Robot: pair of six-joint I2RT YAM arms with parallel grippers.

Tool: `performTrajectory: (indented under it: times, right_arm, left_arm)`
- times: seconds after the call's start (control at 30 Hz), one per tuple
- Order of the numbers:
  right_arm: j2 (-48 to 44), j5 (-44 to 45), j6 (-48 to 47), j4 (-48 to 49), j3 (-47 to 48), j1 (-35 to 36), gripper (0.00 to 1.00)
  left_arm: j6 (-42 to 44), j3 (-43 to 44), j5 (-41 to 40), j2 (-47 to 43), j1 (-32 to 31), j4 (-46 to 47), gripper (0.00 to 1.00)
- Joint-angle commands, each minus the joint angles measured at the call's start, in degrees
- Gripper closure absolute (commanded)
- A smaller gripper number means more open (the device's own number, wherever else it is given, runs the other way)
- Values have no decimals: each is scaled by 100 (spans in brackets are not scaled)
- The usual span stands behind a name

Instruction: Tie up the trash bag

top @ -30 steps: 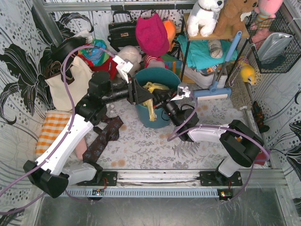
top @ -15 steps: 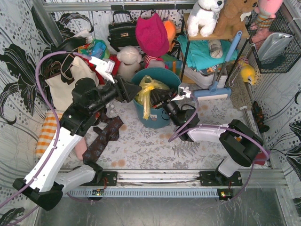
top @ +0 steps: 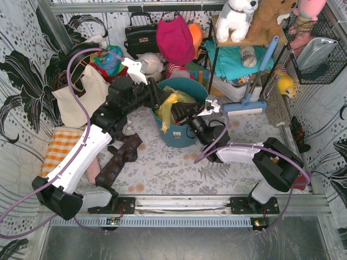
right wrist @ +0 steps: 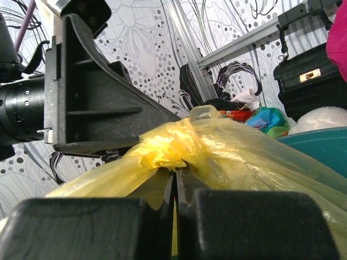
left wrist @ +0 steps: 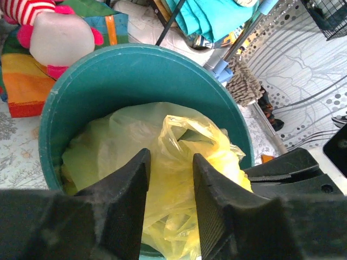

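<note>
The trash bag [top: 171,106] is thin yellow plastic and sits in the teal bucket [top: 184,138], its top bunched above the rim. My left gripper [top: 158,101] is at the bucket's left rim. In the left wrist view it [left wrist: 171,157] is open, with its two fingers on either side of a raised fold of the bag [left wrist: 181,142]. My right gripper [top: 182,113] reaches in from the right. In the right wrist view it [right wrist: 176,174] is shut on a gathered knot of the bag [right wrist: 168,146]. The left gripper's black body [right wrist: 92,95] is close behind.
A cream tote bag [top: 81,96] stands left of the bucket. A dark patterned cloth [top: 119,157] and an orange checked cloth [top: 59,149] lie on the table. A black handbag [top: 141,36], a pink bag [top: 174,38], a shelf with plush toys [top: 238,21] and a blue mop [top: 255,81] crowd the back.
My left gripper pulled back to the left, then came back in over the bucket's left rim. The bag's top now stands bunched higher. The right arm has not moved.
</note>
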Motion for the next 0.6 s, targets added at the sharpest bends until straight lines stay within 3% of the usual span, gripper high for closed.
performTrajectory:
  times: [0.0, 0.13, 0.23, 0.57]
  right_arm:
    - [-33, -96, -19, 694, 111, -23, 100]
    - [30, -27, -52, 626, 189, -19, 100]
    - [23, 142, -84, 494, 167, -16, 100]
    - [123, 226, -120, 431, 254, -17, 100]
  left_arm:
    - [-198, 101, 433, -45, 45, 237, 62]
    - [-364, -233, 850, -253, 46, 296, 83]
    - [-454, -400, 906, -475, 50, 305, 91]
    - [-669, -470, 1428, -665, 47, 237, 95]
